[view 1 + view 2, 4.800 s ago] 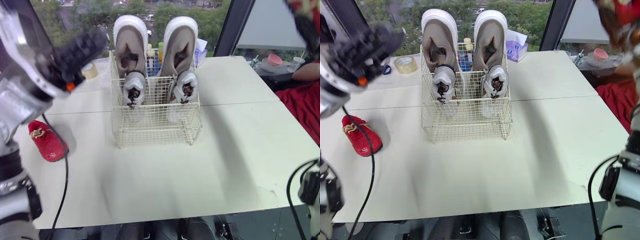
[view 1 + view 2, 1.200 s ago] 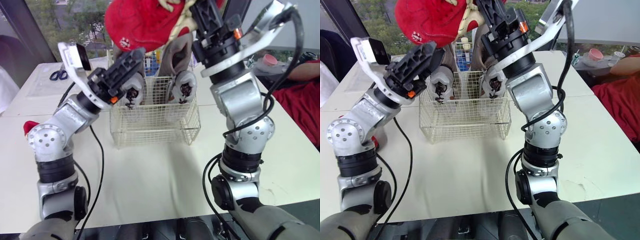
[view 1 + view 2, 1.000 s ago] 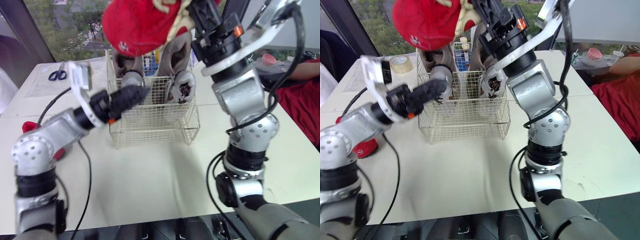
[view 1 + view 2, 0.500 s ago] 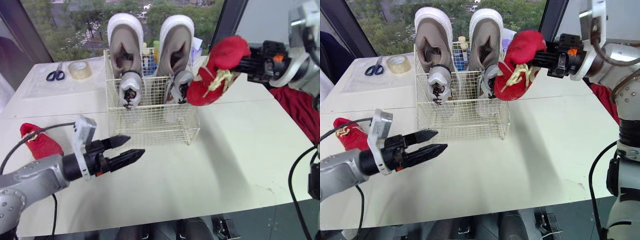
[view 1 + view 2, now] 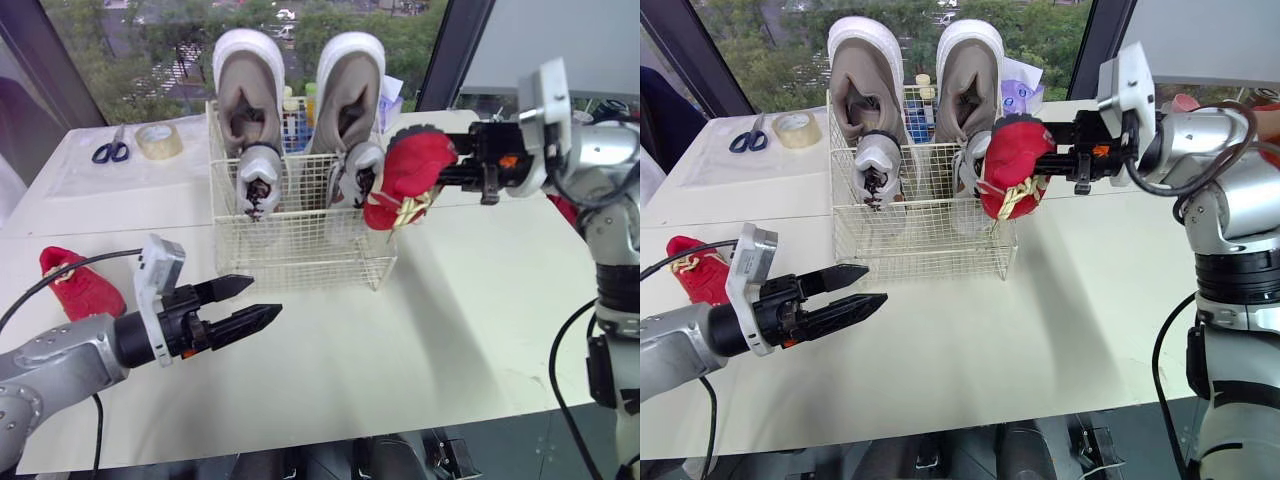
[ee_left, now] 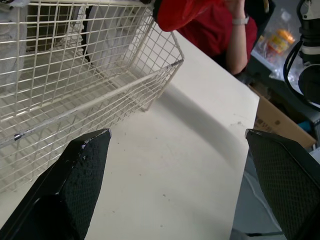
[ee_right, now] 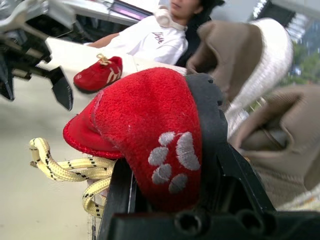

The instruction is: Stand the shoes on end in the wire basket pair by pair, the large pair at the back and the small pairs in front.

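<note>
Red fleece with a white paw print [image 7: 170, 157] marks the red shoe [image 5: 1012, 165], which is clamped at its toe in the right gripper [image 5: 1045, 150]. Its yellow laces [image 7: 65, 167] dangle at the wire basket's [image 5: 920, 245] right front corner, lower and closer in than half a second ago. The left gripper [image 5: 877, 283] hovers spread and empty over the table [image 5: 970, 350], barely shifted. The second red shoe [image 5: 695, 270] lies far left.

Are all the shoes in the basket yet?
Not yet. Two big shoes and two grey shoes already stand in the basket. The right gripper holds one red shoe at the basket's front corner. The other red shoe lies on the table, and the left gripper is open and empty.
</note>
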### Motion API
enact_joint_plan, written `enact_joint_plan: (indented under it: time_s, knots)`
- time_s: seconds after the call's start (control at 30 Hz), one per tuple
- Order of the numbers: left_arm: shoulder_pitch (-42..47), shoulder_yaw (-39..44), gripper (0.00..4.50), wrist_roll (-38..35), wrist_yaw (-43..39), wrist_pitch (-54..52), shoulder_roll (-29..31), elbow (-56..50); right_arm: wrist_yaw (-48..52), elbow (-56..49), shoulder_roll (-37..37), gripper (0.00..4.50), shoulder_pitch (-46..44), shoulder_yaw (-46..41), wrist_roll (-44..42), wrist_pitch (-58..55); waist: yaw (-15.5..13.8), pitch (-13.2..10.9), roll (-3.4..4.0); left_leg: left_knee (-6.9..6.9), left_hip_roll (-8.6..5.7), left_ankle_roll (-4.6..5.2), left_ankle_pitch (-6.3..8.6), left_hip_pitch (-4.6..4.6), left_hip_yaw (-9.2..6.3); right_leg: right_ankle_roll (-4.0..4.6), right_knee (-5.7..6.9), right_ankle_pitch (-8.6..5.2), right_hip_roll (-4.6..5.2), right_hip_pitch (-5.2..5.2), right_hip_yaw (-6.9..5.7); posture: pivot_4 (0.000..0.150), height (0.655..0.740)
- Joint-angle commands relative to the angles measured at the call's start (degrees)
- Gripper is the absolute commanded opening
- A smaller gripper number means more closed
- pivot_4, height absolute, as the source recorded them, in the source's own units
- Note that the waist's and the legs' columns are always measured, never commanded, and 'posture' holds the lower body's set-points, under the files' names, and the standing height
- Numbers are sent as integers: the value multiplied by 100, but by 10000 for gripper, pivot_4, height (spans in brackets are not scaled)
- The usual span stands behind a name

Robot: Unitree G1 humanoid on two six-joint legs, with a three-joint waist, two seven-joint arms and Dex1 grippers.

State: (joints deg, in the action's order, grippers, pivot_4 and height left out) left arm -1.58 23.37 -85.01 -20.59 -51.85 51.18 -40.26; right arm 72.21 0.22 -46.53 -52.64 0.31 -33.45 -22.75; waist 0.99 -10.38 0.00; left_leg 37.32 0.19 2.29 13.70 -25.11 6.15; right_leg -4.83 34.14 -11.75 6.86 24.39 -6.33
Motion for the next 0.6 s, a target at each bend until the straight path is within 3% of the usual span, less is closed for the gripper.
enact_joint_plan:
  time_s: [0.03,0.3,0.6]
  knots:
    - [41,8,44425,-2,-43,136,74,-95,140,80,233,8807,184,255,81,-169,2,5,-6,0,6,0,0,7,1,3,0,2,-4,-6,0,1500,7400]
    - [-39,-24,44425,90,-36,198,-9,-98,-42,-89,257,8807,12,-1,203,-177,-3,7,-5,-14,22,13,10,35,5,28,-1,3,-6,6,-1,1500,7400]
    - [-145,-82,44425,236,-180,279,-50,-32,-487,-526,-65,8807,-560,-766,-656,-1487,-51,1,3,-21,22,2,3,-7,8,38,0,3,-2,41,3,1500,7400]
